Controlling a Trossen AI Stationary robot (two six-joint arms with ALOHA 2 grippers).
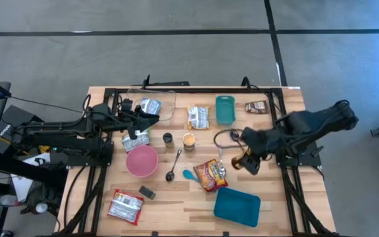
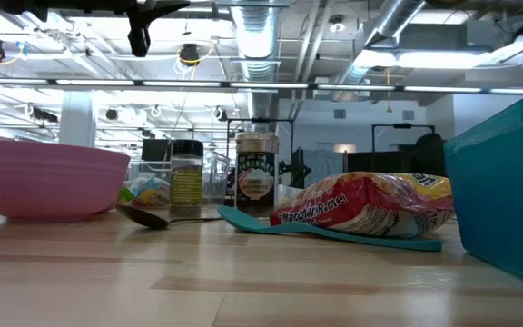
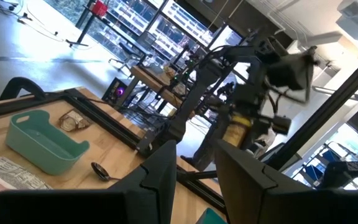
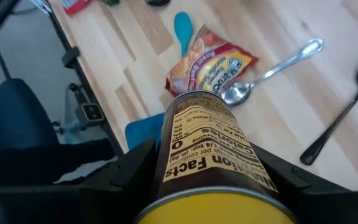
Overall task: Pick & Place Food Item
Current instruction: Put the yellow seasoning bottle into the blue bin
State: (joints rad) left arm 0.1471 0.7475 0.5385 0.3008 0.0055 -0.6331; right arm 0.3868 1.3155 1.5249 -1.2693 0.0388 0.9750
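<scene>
"Nutrition Facts" jar (image 4: 210, 155) in right claw (image 4: 207, 171)

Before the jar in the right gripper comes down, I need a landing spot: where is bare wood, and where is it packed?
Free: the strip right of the blue tray, and the front edge between the grey block and that tray. Crowded: mid-table around the ramen packet, spoons and pink bowl.

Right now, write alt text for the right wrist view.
The right gripper holds a yellow-lidded jar with a nutrition label above the wooden table. Below lie a red ramen packet, a metal spoon and a teal spoon.
</scene>
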